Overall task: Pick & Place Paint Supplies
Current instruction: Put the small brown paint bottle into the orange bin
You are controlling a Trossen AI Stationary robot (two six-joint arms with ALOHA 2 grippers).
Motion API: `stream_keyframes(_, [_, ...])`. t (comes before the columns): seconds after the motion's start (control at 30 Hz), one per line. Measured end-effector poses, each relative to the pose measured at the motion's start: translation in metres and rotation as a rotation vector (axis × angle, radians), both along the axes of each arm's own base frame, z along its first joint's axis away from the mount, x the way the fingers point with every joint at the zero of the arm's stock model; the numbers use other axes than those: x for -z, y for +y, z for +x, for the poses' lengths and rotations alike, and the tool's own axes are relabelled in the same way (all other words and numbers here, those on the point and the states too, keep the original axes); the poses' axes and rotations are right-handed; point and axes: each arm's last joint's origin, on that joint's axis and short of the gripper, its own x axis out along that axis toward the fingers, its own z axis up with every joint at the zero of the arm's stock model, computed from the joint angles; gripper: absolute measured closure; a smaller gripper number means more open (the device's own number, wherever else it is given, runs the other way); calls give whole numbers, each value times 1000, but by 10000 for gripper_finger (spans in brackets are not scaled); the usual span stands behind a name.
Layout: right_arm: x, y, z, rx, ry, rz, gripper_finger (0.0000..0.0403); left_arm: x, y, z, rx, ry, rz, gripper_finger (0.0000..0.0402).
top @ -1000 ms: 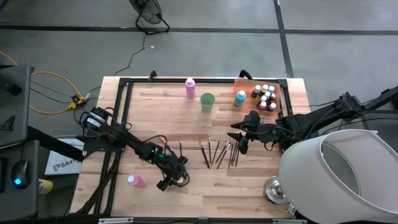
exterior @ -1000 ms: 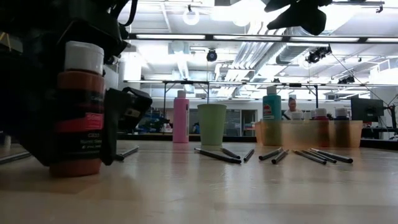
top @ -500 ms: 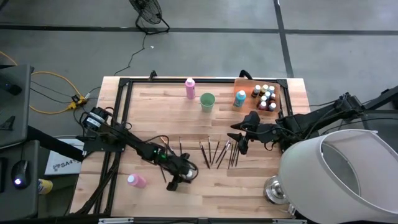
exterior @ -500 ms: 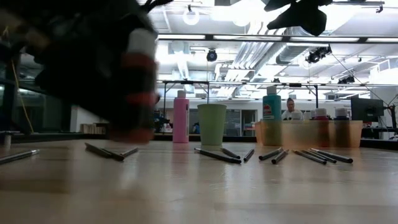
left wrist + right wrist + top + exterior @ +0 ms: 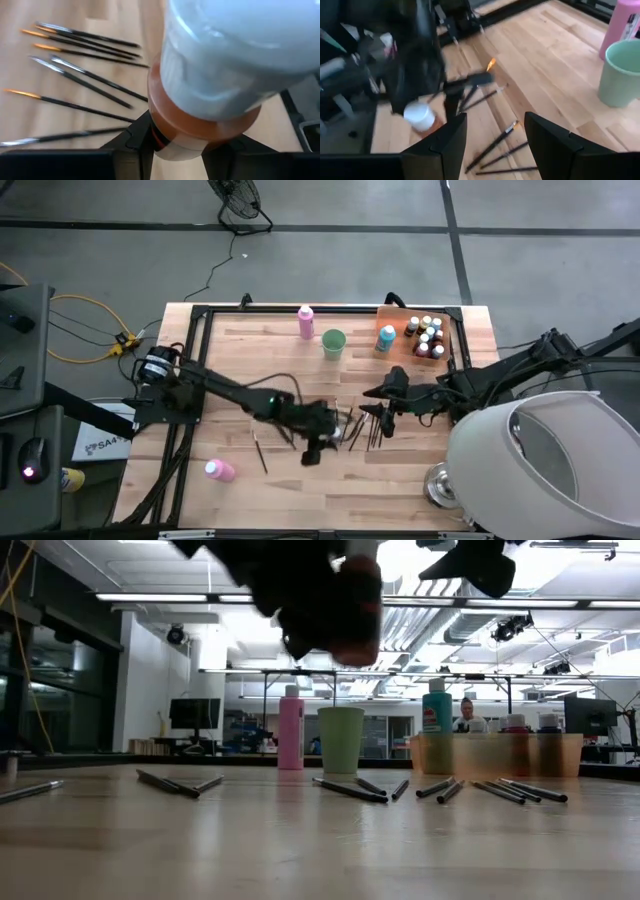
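High: I see the left gripper point(image 5: 318, 442) over the table's middle, beside the brushes point(image 5: 362, 426).
Left wrist: jaws clamped on the bottle point(image 5: 210, 95), which sits between them.
Right wrist: right gripper point(image 5: 492, 145) has jaws apart, empty.

- A small brown paint bottle point(image 5: 200, 115) with white cap is lifted off the table, near the center.
- Thin dark brushes point(image 5: 365, 425) lie scattered beside it at 3 o'clock.
- 1 pink bottle point(image 5: 306, 321) stands upright at 12 o'clock, another point(image 5: 219, 471) lies at 8 o'clock.
- A teal bottle point(image 5: 386, 337) and small bottles point(image 5: 427, 337) stand at 1 o'clock.
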Motion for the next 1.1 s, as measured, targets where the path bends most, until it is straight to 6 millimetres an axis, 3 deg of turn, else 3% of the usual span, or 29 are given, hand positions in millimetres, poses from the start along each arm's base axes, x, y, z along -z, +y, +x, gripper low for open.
stream_keyframes(0.3, [18,15,22,-18,-10,0,211,-35,27,14,-67,-5,8,281])
stream_keyframes(0.57, [26,20,33,-1,-30,-12,211,-32,29,11,-61,40,19,281])
stream_keyframes(1.1, [20,23,36,-88,-82,-38,211,-31,29,9,-57,72,27,281])
